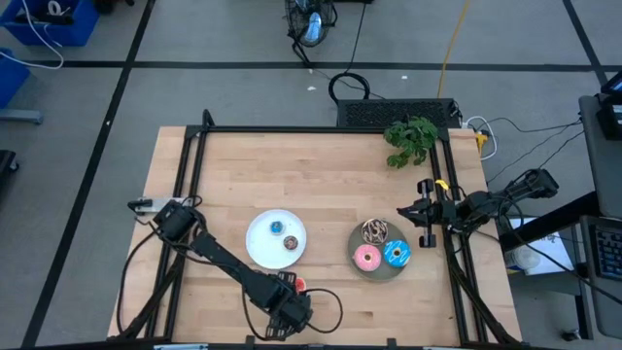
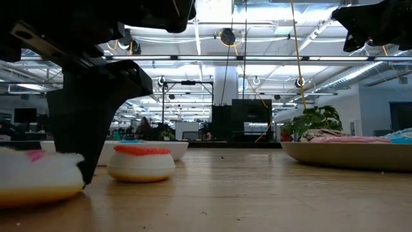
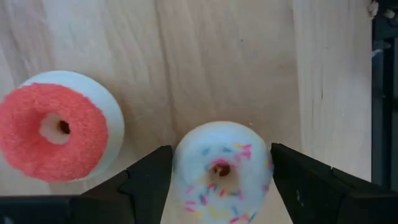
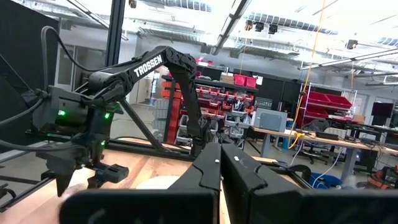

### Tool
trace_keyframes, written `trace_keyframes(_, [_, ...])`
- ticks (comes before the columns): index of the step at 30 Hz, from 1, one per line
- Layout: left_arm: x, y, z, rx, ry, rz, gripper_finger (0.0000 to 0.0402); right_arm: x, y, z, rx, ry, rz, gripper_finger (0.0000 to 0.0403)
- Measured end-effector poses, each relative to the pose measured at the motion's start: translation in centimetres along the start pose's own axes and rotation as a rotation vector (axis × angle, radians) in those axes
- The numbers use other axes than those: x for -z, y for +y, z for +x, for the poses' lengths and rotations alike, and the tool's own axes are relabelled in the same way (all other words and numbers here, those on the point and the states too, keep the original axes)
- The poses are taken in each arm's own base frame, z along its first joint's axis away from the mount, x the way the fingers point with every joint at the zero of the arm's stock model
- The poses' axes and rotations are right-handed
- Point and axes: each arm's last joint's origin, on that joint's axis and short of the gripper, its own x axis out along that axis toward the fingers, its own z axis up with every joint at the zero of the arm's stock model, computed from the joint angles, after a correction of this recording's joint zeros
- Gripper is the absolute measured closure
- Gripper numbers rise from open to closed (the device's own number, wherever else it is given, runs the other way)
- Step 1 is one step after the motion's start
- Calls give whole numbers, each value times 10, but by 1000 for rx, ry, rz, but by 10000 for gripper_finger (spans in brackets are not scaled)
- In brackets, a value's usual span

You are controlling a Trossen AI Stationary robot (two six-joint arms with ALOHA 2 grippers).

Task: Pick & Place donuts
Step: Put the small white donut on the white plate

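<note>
We see the left gripper (image 3: 221,180) spread open around the whitish sprinkled donut (image 3: 222,171) on the table's near edge, just beside the red-orange donut (image 3: 53,130); the right gripper (image 4: 221,163) waits clenched beside the grey plate (image 1: 358,255)

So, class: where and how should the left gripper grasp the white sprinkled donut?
Grip the white sprinkled donut across its outer rim, coming from straight above. It lies flat on the table, hole up, and the left gripper already straddles it with open fingers.
</note>
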Motion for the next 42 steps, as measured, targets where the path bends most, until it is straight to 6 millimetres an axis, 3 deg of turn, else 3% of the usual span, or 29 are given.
trace_keyframes(16, [0,5,0,1,21,-6,134,0,0,0,0,0,0,403])
trace_keyframes(25, [0,5,0,6,26,-9,218,0,0,0,0,0,0,403])
trace_keyframes(33, [2,6,0,22,59,-16,261,0,0,0,0,0,0,403])
trace_keyframes(42, [4,12,-39,-40,14,-30,274,0,0,0,0,0,0,403])
